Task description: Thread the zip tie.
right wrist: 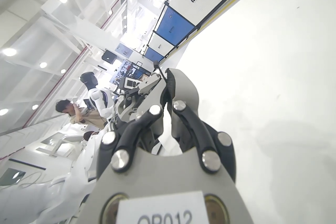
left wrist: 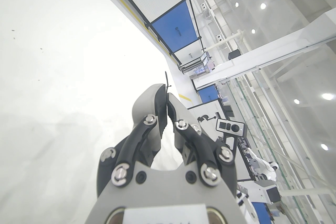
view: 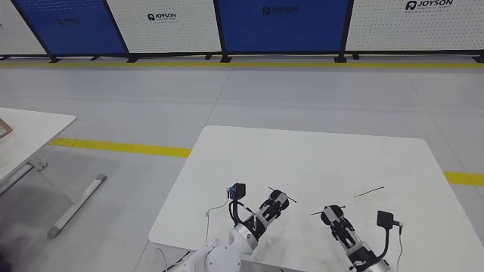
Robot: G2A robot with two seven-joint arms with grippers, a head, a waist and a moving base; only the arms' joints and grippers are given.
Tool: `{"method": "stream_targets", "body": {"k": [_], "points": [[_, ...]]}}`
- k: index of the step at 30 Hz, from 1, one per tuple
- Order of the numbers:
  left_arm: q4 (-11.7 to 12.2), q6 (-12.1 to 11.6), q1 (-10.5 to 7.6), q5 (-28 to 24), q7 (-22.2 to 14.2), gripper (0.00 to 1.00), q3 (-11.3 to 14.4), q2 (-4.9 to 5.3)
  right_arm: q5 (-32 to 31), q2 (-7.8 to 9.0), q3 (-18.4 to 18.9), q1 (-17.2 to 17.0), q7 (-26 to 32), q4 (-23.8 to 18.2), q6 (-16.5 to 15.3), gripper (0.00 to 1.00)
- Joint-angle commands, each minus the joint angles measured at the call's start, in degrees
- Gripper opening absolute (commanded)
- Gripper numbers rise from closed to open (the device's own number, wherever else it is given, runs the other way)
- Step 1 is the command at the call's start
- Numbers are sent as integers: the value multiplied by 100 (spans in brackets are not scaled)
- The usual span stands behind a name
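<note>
You have both arms low in the top view, over the near edge of the white table (view: 318, 151). Your left gripper (left wrist: 167, 94), at the lower centre of the top view, is pinched together on the left zip tie (left wrist: 166, 79), and a short black tip pokes out past its fingertips. Your right gripper (right wrist: 165, 80), just to the right of it in the top view and apart from it, is likewise clamped on the right zip tie (right wrist: 158, 68). That tie's small square head stands clear of the pads while the strip runs down between them. In the top view it sticks out to either side of the gripper, nearly level. A loose zip tie (view: 369, 191) lies flat on the table, up and to the right of the right gripper, touching neither arm.
</note>
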Motion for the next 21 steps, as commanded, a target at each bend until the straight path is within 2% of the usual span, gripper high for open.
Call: {"method": "stream_targets", "body": {"k": [1, 6, 10, 13, 14, 21], "points": [[0, 0, 0, 0, 0, 0, 0, 0, -105, -33, -54, 0, -160, -38, 96, 0], [0, 0, 0, 0, 0, 0, 0, 0, -469, -174, -394, 164, -649, -24, 524, 0], [0, 0, 0, 0, 0, 0, 0, 0, -735, -329, -721, 430, -1062, 157, 956, 0], [0, 0, 0, 0, 0, 0, 0, 0, -697, -415, -869, 647, -966, 316, 1165, 0], [0, 0, 0, 0, 0, 0, 0, 0, -593, -435, -896, 727, -771, 357, 1205, 0], [0, 0, 0, 0, 0, 0, 0, 0, -593, -435, -896, 727, -771, 357, 1205, 0]]}}
